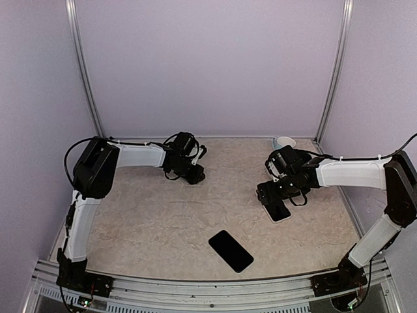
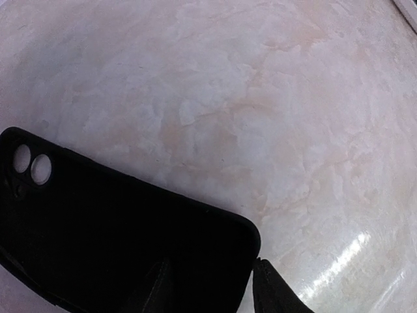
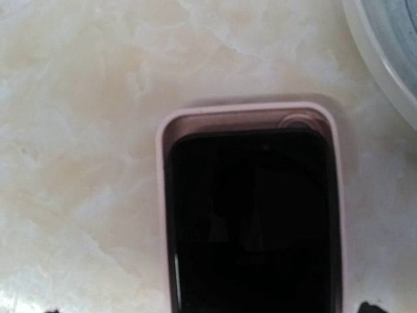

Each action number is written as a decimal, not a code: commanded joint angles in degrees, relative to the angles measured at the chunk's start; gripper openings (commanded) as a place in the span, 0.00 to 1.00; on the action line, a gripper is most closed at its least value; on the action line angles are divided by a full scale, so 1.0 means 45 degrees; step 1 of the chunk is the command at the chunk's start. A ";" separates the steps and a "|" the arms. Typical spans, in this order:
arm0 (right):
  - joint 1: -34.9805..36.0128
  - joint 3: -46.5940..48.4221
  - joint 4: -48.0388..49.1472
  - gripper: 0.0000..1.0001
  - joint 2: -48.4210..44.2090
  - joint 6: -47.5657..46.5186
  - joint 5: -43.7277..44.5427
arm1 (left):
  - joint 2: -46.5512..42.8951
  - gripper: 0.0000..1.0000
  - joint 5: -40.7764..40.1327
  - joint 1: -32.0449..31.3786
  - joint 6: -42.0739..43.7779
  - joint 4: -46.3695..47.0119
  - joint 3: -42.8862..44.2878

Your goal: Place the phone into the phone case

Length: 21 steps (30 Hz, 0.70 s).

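Note:
The black phone case (image 2: 124, 228), with two camera holes at its left end, lies under my left gripper (image 2: 210, 267). The jaws are partly closed and straddle the case's right end. One finger (image 2: 277, 293) touches the outer edge and the other sits over the inside, with a gap still between them. In the top view the left gripper (image 1: 191, 173) is at the back left and hides the case. The phone (image 3: 251, 222), dark-screened with a pink rim, lies flat right under my open right gripper (image 3: 208, 310). From above, the phone (image 1: 280, 212) pokes out below the right gripper (image 1: 277, 194).
A flat black rectangle (image 1: 230, 250), phone or case I cannot say, lies near the front middle. A white round container (image 1: 283, 141) stands at the back right, and its rim (image 3: 384, 59) is close to the phone's top corner. Lavender walls and metal posts enclose the marbled table (image 1: 156, 222).

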 commanded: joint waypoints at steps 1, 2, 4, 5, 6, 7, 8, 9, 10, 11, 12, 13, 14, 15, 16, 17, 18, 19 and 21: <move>-0.0048 0.0072 -0.0244 0.99 -0.0457 -0.0144 0.0054 | -0.0563 0.38 0.3092 -0.0020 -0.0820 0.0056 -0.1422; -0.0054 0.0089 -0.0286 0.99 -0.0494 -0.0148 0.0035 | -0.0738 0.35 0.3476 -0.0066 -0.1081 0.0286 -0.1806; -0.0036 0.0081 -0.0366 0.99 -0.0581 -0.0168 -0.0079 | -0.1121 0.31 0.3855 -0.0252 -0.1510 0.0674 -0.2454; -0.0035 0.0073 -0.0394 0.99 -0.0624 -0.0171 -0.0172 | -0.1355 0.31 0.3867 -0.0434 -0.1683 0.0810 -0.2695; -0.0035 0.0060 -0.0454 0.99 -0.0664 -0.0181 -0.0264 | -0.1509 0.30 0.3856 -0.0657 -0.1846 0.0936 -0.2905; -0.0035 0.0068 -0.0554 0.99 -0.0691 -0.0187 -0.0334 | -0.1580 0.28 0.3962 -0.0927 -0.1986 0.1001 -0.3051; -0.0045 0.0054 -0.0647 0.99 -0.0714 -0.0192 -0.0380 | -0.1618 0.28 0.4105 -0.1244 -0.2057 0.1007 -0.3114; -0.0019 0.0048 -0.0742 0.99 -0.0758 -0.0166 -0.0395 | -0.1602 0.28 0.4218 -0.1562 -0.2076 0.0903 -0.3092; -0.0006 0.0010 -0.0825 0.99 -0.0825 -0.0163 -0.0387 | -0.1542 0.28 0.4249 -0.1921 -0.2068 0.0753 -0.3023; 0.0013 -0.0026 -0.0894 0.99 -0.0918 -0.0131 -0.0389 | -0.1471 0.28 0.4258 -0.2267 -0.2038 0.0570 -0.2951; 0.0035 -0.0089 -0.0917 0.99 -0.1040 -0.0100 -0.0379 | -0.1370 0.28 0.4312 -0.2571 -0.2010 0.0435 -0.2859; 0.0049 -0.0163 -0.0925 0.99 -0.1175 -0.0045 -0.0398 | -0.1320 0.29 0.4405 -0.2841 -0.1994 0.0340 -0.2797; 0.0051 -0.0255 -0.0923 0.99 -0.1328 0.0015 -0.0449 | -0.1265 0.29 0.4538 -0.3065 -0.1994 0.0253 -0.2740; 0.0069 -0.0360 -0.0894 0.99 -0.1462 0.0050 -0.0514 | -0.1190 0.30 0.4641 -0.3262 -0.2063 0.0181 -0.2674; 0.0095 -0.0446 -0.0885 0.99 -0.1617 0.0094 -0.0558 | -0.1153 0.30 0.4756 -0.3418 -0.2091 0.0125 -0.2610; 0.0116 -0.0528 -0.0918 0.99 -0.1706 0.0109 -0.0588 | -0.1108 0.30 0.4780 -0.3547 -0.2094 0.0053 -0.2512; 0.0148 -0.0587 -0.0952 0.99 -0.1798 0.0155 -0.0607 | -0.1113 0.30 0.4702 -0.3676 -0.2129 0.0022 -0.2453; 0.0183 -0.0633 -0.1000 0.99 -0.1894 0.0190 -0.0612 | -0.1161 0.32 0.4634 -0.3763 -0.2163 0.0079 -0.2404; 0.0322 -0.0670 -0.1145 0.99 -0.2105 0.0277 -0.0593 | -0.1273 0.36 0.4329 -0.3889 -0.2159 0.0048 -0.2320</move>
